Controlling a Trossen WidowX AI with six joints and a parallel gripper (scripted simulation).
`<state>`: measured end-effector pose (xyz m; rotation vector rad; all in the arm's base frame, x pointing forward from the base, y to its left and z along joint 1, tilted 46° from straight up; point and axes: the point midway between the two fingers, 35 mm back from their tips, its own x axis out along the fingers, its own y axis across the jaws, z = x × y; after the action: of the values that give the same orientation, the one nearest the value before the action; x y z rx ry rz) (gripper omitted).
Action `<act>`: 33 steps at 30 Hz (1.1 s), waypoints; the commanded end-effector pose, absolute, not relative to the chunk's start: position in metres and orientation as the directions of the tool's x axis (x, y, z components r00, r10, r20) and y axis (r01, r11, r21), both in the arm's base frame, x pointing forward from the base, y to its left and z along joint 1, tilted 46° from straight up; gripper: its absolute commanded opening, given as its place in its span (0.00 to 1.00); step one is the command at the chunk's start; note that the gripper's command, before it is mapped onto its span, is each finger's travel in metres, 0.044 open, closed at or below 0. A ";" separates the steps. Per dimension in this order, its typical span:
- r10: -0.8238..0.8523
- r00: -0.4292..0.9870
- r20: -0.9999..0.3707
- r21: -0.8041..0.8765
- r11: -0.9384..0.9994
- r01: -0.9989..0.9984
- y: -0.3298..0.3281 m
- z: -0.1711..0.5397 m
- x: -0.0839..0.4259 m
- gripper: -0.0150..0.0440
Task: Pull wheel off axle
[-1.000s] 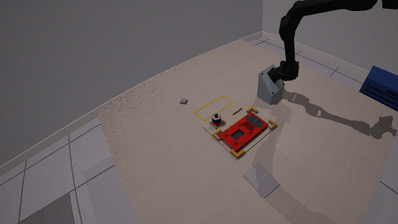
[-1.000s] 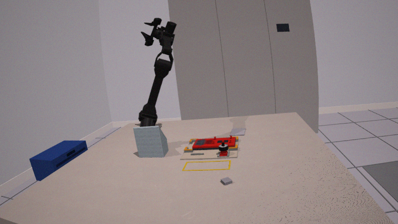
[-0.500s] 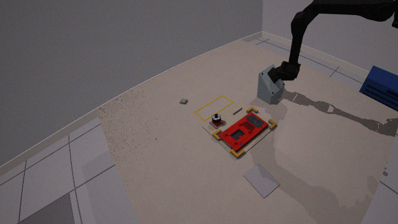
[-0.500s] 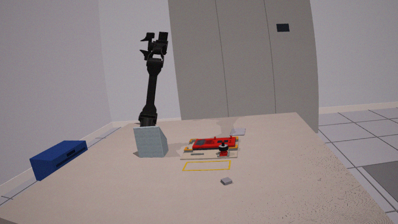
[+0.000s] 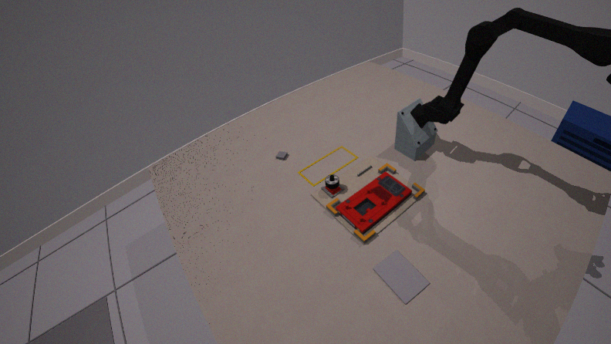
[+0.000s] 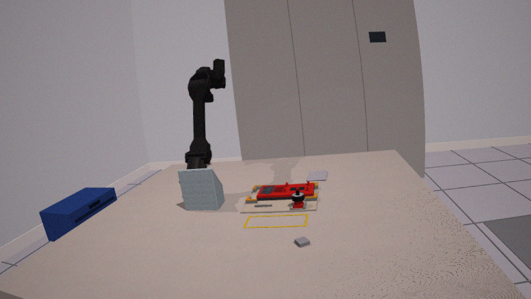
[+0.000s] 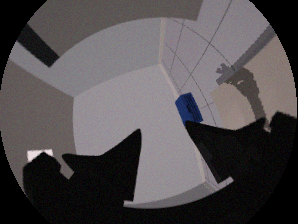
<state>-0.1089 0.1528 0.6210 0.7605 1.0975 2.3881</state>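
There is one black wheel [image 5: 332, 180] with a pale top, on its red stand near the middle of the top view, beside one yellow box outline [image 5: 328, 165], and the one gripper [image 7: 162, 165] is partly open, holding nothing.

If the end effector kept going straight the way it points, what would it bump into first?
Probably the pale wall near the room corner. The end effector is open with nothing between its fingers, and nothing shows in that line before the wall, though depth is hard to judge.
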 end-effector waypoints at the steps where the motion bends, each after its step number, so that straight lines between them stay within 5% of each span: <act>1: 0.653 -0.708 0.268 0.827 -0.532 -0.178 0.192 0.606 -0.090 0.76; 16: 0.895 -0.432 0.109 0.937 -0.238 -0.256 0.293 0.549 0.014 0.76; 33: 0.992 -0.056 -0.109 0.984 0.100 -0.149 0.328 0.463 0.169 0.76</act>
<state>0.1364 0.3246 0.4864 0.9779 1.1771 1.3523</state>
